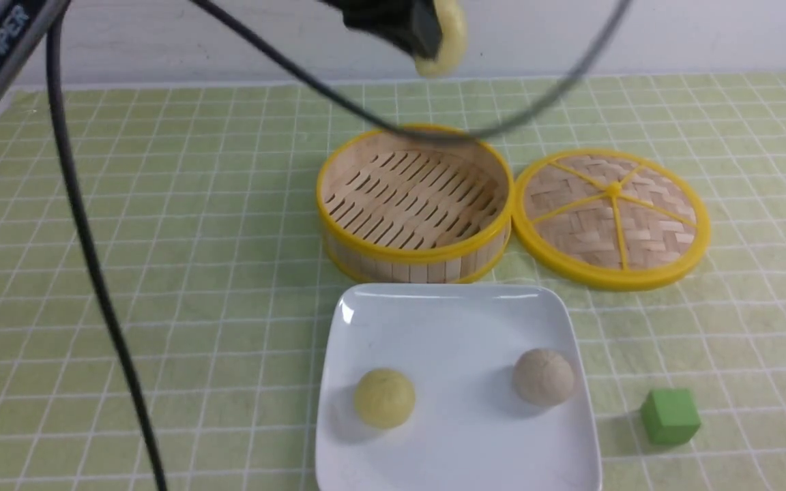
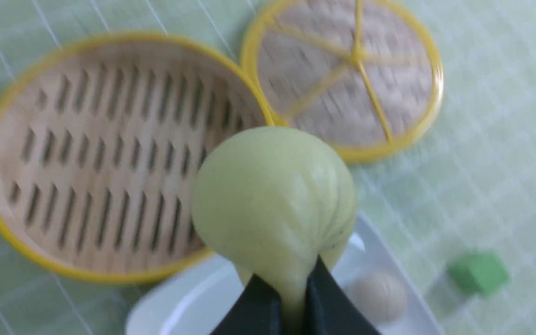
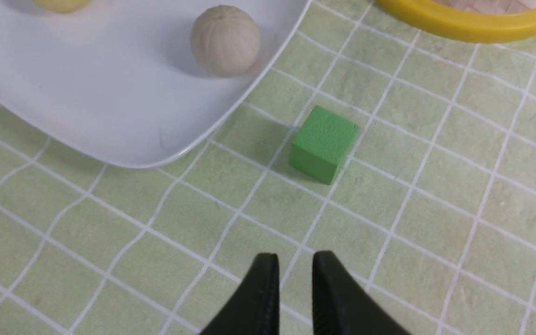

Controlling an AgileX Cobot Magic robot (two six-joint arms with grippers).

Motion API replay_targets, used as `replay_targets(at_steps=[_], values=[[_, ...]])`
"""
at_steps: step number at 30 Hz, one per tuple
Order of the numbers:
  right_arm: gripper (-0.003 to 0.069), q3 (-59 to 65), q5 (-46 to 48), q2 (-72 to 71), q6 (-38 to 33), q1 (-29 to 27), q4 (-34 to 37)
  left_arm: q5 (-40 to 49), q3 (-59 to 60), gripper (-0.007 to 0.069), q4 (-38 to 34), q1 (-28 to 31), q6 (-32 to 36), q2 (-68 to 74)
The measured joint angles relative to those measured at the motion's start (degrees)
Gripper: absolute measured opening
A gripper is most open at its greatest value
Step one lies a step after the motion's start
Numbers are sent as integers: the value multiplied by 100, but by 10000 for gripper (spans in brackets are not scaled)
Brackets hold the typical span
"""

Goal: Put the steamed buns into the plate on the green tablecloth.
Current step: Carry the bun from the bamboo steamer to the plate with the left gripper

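High above the far rim of the empty steamer (image 1: 415,204), my left gripper (image 1: 427,31) is shut on a pale yellow steamed bun (image 1: 444,41). The left wrist view shows that bun (image 2: 272,200) squeezed between the black fingers (image 2: 328,302). The white square plate (image 1: 461,320) lies on the green tablecloth (image 1: 195,204) and holds a yellow bun (image 1: 384,397) and a greyish bun (image 1: 544,376). My right gripper (image 3: 296,260) hovers over bare cloth near the plate's corner (image 3: 86,93), jaws a little apart and empty; it is outside the front view.
The woven lid (image 1: 611,218) lies flat to the right of the steamer. A green cube (image 1: 670,416) sits on the cloth right of the plate, just ahead of my right gripper. A black cable (image 1: 86,245) hangs across the left.
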Motion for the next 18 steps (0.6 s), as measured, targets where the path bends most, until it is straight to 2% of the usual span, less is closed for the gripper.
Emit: replay_targets(at_steps=[4, 7, 14, 18], values=[[137, 0, 0, 0, 0, 0, 0, -49, 1976, 22, 529, -516, -226, -438], [141, 0, 0, 0, 0, 0, 0, -765, 3218, 22, 772, -561, -706, -447], [147, 1, 0, 0, 0, 0, 0, -2427, 4055, 25, 842, -284, -1355, -76], [149, 1, 0, 0, 0, 0, 0, -2718, 4055, 29, 870, -267, -1473, 153]])
